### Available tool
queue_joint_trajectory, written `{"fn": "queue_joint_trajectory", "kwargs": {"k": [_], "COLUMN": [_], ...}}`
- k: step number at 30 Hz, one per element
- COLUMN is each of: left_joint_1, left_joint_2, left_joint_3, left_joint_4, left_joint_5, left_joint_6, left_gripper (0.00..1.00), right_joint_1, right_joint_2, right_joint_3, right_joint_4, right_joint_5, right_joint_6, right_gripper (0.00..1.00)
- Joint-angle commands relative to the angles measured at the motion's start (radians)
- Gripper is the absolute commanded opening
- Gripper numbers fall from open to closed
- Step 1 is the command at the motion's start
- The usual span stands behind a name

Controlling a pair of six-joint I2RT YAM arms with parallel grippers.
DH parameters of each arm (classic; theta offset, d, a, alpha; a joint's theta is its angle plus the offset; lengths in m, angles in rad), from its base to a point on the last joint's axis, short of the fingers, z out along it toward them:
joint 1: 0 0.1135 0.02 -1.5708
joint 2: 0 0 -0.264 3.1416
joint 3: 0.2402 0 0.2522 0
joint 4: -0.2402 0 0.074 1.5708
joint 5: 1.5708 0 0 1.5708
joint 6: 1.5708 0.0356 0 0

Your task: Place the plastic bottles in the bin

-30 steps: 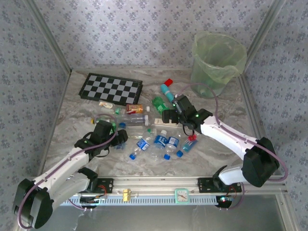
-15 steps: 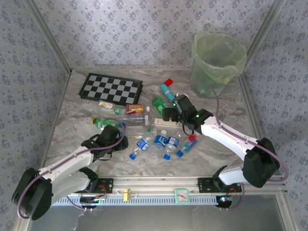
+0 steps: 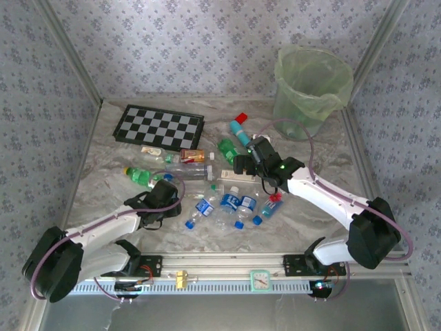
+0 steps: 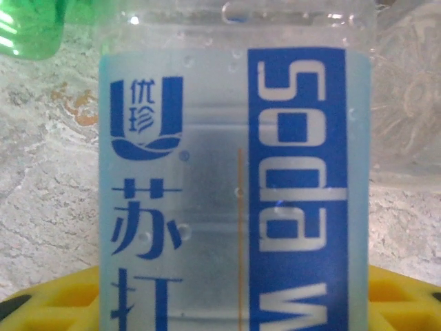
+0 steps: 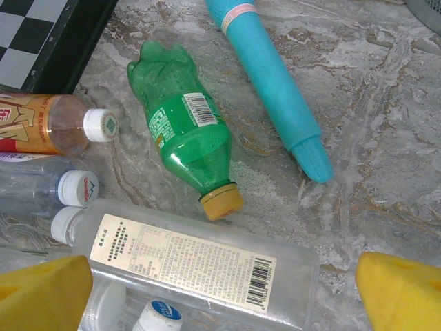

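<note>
Judging by the plastic bottles [image 3: 231,202] strewn mid-table, well apart from the bin [image 3: 303,103] at far right, we have barely begun; our left gripper [image 3: 167,196] straddles a blue-labelled soda-water bottle [image 4: 234,186], clamped or not we cannot tell; our right gripper [image 5: 220,293] hangs wide open

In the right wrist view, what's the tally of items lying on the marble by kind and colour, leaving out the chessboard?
Green bottle: 1
Tea-coloured bottle with orange label: 1
Clear bottles with white caps: 3
Bottle with blue logo on white cap, mostly cut off: 1
Teal tube: 1
Total: 7
</note>
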Motion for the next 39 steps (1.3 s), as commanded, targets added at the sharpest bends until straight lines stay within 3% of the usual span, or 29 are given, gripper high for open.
{"fn": "queue_joint_trajectory", "kwargs": {"k": [1,8,17,24,39], "left_joint_1": [-0.009,-0.01,-0.011,-0.047,-0.175], "left_joint_2": [-0.052,-0.202,-0.256,-0.156,-0.043], "left_joint_3": [0.048,0.104,0.096,0.131,0.176], "left_joint_4": [-0.016,-0.007,0.356,0.505,0.579], "left_joint_5": [-0.033,-0.019,0.179,0.269,0.253], "left_joint_6": [0.014,0.034,0.071,0.127,0.179], "left_gripper": [0.54,0.5,0.48,0.46,0.46], "right_joint_1": [0.008,0.012,0.043,0.096,0.119], "right_joint_2": [-0.029,-0.074,-0.065,-0.014,0.065], "right_joint_3": [-0.004,-0.007,-0.001,0.032,0.035], "right_joint_4": [-0.002,0.096,0.33,0.402,0.474], "right_joint_5": [0.015,-0.117,-0.407,-0.456,-0.497], "right_joint_6": [0.012,-0.01,-0.01,-0.005,0.029], "right_gripper": [1.0,1.0,0.99,0.96,0.85]}}
